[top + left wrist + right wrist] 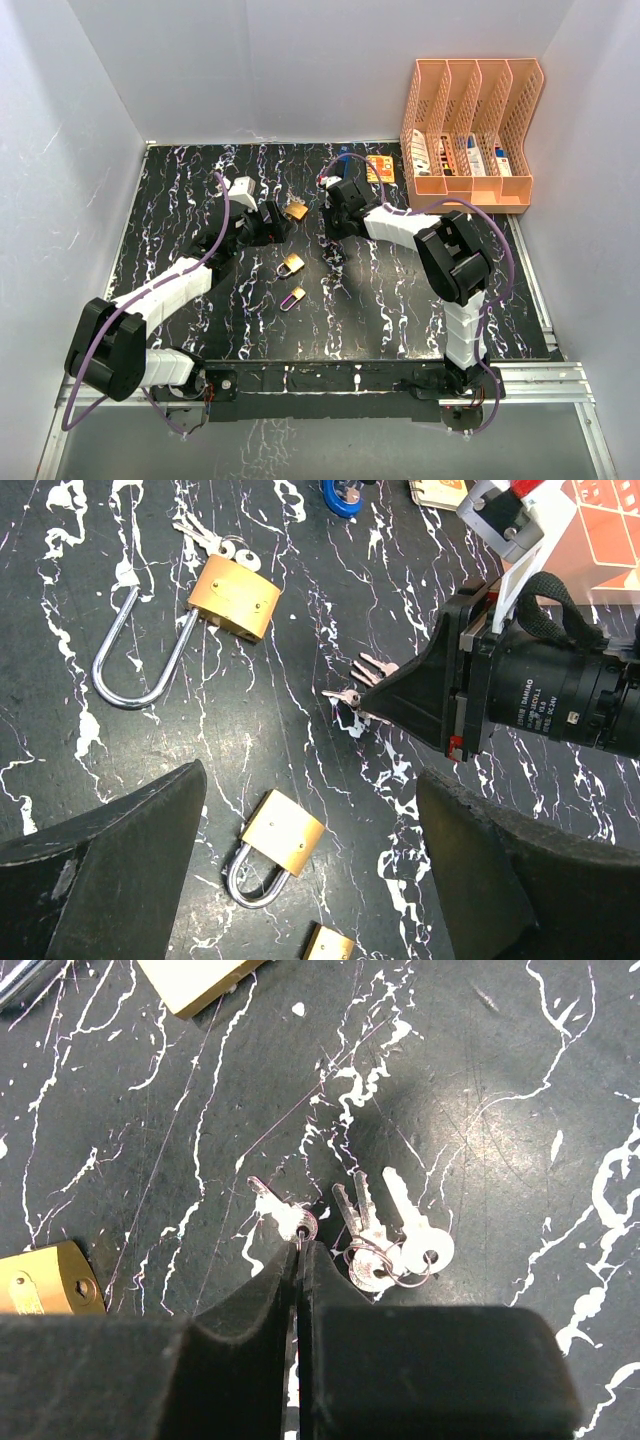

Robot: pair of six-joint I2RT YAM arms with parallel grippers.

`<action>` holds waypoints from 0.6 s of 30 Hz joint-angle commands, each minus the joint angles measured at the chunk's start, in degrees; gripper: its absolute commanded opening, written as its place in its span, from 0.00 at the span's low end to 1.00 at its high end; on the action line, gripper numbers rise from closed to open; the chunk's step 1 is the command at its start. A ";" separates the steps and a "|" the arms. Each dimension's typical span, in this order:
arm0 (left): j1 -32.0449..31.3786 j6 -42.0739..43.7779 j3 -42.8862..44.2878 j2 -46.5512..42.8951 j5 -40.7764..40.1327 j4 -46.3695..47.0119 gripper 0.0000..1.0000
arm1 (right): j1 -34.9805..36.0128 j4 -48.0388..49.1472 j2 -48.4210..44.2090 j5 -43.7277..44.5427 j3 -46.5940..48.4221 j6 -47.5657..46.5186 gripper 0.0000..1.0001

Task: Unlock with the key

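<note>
Two arms reach from the near edge over the black, white-veined surface (400,310). Nearest on it lies the small lock (293,298), flat, with a purple-looking shackle. Just beyond it is the mid lock (283,832), a brass body with its shackle pointing toward the near side; the two are close but apart.

Next comes the key (285,1215), lying flat and alone, to the right of the mid lock. The right tool (299,1250) is clenched, its fingers pressed together with only a hairline between them, and their tips meet the key's round head. I cannot tell whether the head is actually pinched. Just beside the key, not touching it, a bunch (385,1245) of three keys fans out from one ring.

The left tool (272,222) is released, its fingers (100,870) spread wide above the surface with nothing between them. Past it lies the big lock (236,596), brass with a long steel shackle open, and a few more keys rest at its far end.

Farthest, at the right rear corner, stands an orange rack (470,130) with small items in its slots.
</note>
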 commanded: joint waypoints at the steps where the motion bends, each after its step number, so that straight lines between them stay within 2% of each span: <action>1: -0.23 0.44 0.03 0.12 0.30 -0.16 0.84 | 0.15 1.26 0.37 0.92 2.82 -0.34 0.00; 18: -0.16 0.53 -0.20 -0.09 0.31 -0.49 0.84 | 0.21 -1.21 3.23 0.92 5.62 -0.52 0.11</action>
